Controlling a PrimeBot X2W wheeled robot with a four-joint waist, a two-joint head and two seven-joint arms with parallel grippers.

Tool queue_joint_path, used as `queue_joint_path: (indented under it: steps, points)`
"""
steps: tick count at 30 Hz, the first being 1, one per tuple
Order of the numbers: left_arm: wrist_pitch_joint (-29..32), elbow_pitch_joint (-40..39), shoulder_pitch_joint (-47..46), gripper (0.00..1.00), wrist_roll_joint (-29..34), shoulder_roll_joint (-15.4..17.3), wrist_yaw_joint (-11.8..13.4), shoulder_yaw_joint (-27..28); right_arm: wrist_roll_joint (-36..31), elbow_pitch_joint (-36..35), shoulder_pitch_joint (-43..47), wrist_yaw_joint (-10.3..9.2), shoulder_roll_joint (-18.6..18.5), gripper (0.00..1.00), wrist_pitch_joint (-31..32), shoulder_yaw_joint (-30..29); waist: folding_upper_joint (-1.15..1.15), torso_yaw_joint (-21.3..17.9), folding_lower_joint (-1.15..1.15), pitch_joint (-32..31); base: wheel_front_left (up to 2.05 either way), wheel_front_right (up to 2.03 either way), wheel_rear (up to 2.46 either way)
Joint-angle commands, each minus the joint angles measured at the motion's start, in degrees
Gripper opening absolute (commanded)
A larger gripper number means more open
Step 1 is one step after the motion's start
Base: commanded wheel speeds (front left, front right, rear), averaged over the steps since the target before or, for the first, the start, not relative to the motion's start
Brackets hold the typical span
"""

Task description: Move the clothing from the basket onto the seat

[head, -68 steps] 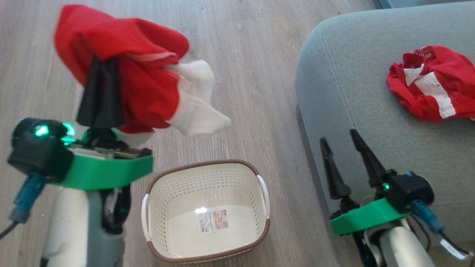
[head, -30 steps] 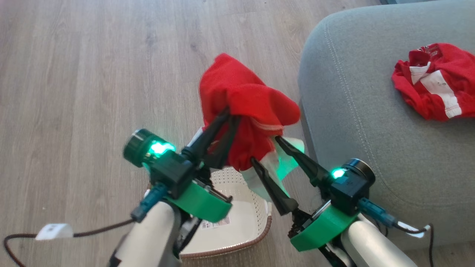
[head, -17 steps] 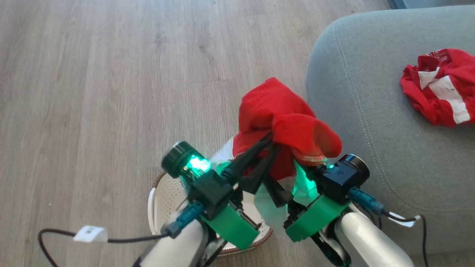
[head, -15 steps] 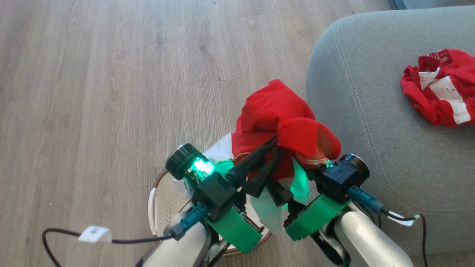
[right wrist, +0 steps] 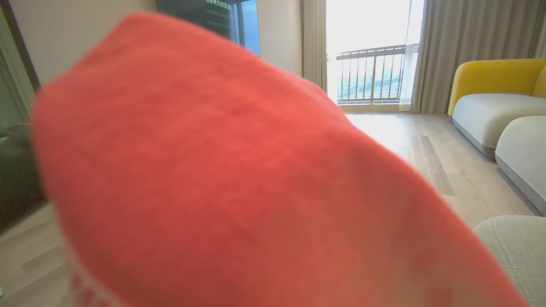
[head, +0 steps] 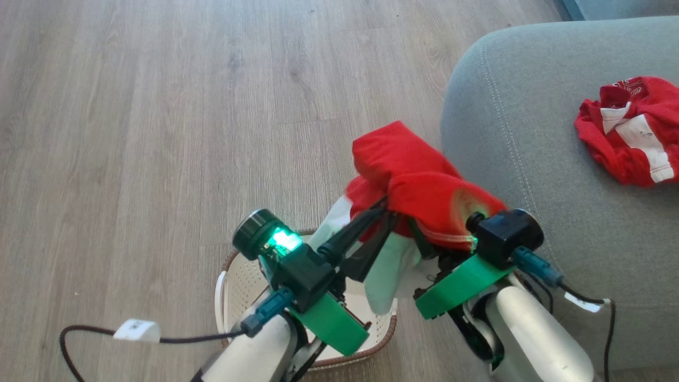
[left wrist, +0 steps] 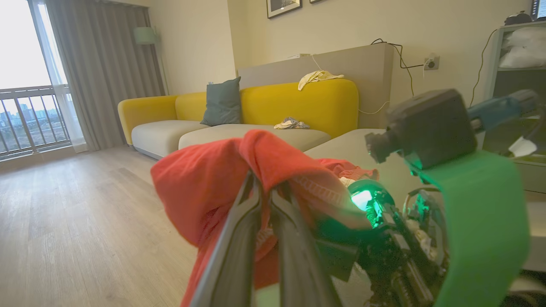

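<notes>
My left gripper (head: 388, 210) is shut on a bright red garment (head: 411, 178), held above the basket (head: 227, 276) and against the grey seat's (head: 530, 159) left edge. A white part (head: 387, 270) of it hangs down over the basket. In the left wrist view the two fingers (left wrist: 239, 238) pinch the red fabric (left wrist: 204, 187). My right gripper (head: 424, 245) sits under the draped cloth, its fingers mostly hidden. Red fabric (right wrist: 213, 170) covers the right wrist view. A second red and white garment (head: 626, 130) lies on the seat.
The cream basket stands on the wood floor (head: 159, 132) below both arms, largely hidden by them. A black cable with a white tag (head: 137, 330) trails at the lower left. Further off are a yellow sofa (left wrist: 298, 102) and the seat's corner (right wrist: 512, 243).
My left gripper has carried the red garment from the upper left over the basket to the seat's edge. The right gripper moved in under the cloth, which now drapes over its fingers.
</notes>
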Motion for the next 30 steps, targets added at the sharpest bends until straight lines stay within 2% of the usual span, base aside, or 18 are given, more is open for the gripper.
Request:
queue_joint_path:
  steps: [1, 14, 22, 28, 29, 30]
  points:
    - [-0.28, -1.38, -1.64, 0.00, -0.28, 0.08, 0.36, 2.59, 0.02, -1.92, -0.77, -0.01, 1.38, 0.00, -0.36, -0.12, 0.00, 0.00, 0.00, -0.14, 0.00, 0.00, 0.00]
    - [-0.28, 2.07, 0.12, 0.00, -0.41, 0.08, 0.42, 5.78, 0.41, -2.63, 0.31, -0.01, 2.01, 0.00, -0.36, -3.17, 0.00, 0.17, 0.00, -0.78, 0.00, 0.00, 0.00]
    - [-0.28, 7.71, 0.91, 0.00, -0.82, 0.08, -0.77, 4.22, 0.44, -3.72, -0.04, -0.01, 2.13, 0.00, -0.36, -4.45, 0.00, 0.35, 0.00, -0.10, 0.00, 0.00, 0.00]
    - [-0.28, 8.70, 0.33, 0.00, -2.16, 0.08, -1.72, 2.34, 0.54, -4.14, -0.35, -0.01, 2.16, 0.00, -0.36, -5.03, 0.00, 0.59, 0.00, 0.70, 0.00, 0.00, 0.00]
    - [-0.28, 8.64, 0.27, 0.12, -2.32, 0.08, -1.81, 2.17, 0.50, -4.15, -0.39, -0.01, 2.17, 0.00, -0.36, -5.10, 0.00, 0.61, 0.00, 0.80, 0.00, 0.00, 0.00]
    - [-0.28, 8.55, 0.22, 0.42, -2.45, 0.08, -1.88, 2.04, 0.43, -4.17, -0.45, -0.01, 2.17, 0.00, -0.36, -5.18, 0.00, 0.62, 0.00, 0.93, 0.00, 0.00, 0.00]
